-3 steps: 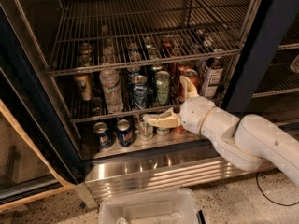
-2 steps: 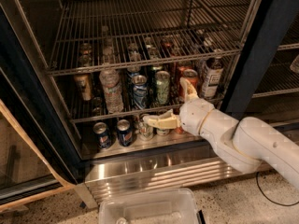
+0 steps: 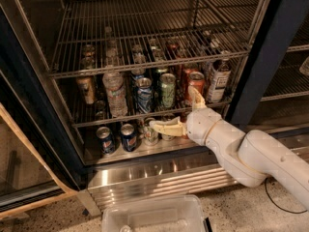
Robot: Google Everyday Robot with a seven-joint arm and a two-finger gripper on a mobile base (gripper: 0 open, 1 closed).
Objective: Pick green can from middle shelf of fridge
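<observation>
The single camera view looks into the fridge [image 3: 270,57], whose dark frame is cut off at the top and at both sides. The middle shelf [image 3: 96,121] is a wire rack. The green can [image 3: 167,91] stands upright near its front edge, just right of a blue-and-silver can [image 3: 144,94] and left of an orange can [image 3: 197,81]. Further left on the same rack stand a clear water bottle [image 3: 116,94] and a brown can [image 3: 87,89]. At the right end is a dark labelled bottle [image 3: 218,80]. Whatever stands deeper on this rack is in shadow and hard to make out.

The pincer [image 3: 171,107] is low in front of the fridge, right of centre. It sits at the end of a white arm [image 3: 241,151] that enters from the lower right and is cut off by the right edge. Its two fingers [image 3: 166,127] are spread wide apart and hold nothing. One points left, below the level of the middle shelf, and hides part of the cans behind it on the fridge floor. The other points up and covers the lower part of the orange can. Neither finger touches the green can, which stands between them, above the one and left of the other.

The upper wire rack [image 3: 145,64] is empty; several cans and bottles on the rack below it are seen only through the grid and too dim to identify. On the fridge floor a pair of dark blue cans [image 3: 105,140] shows plainly. Below is a ribbed steel base panel [image 3: 159,180]. In front of it a clear plastic bin [image 3: 154,215] is cut off by the bottom edge, and its contents cannot be told.
</observation>
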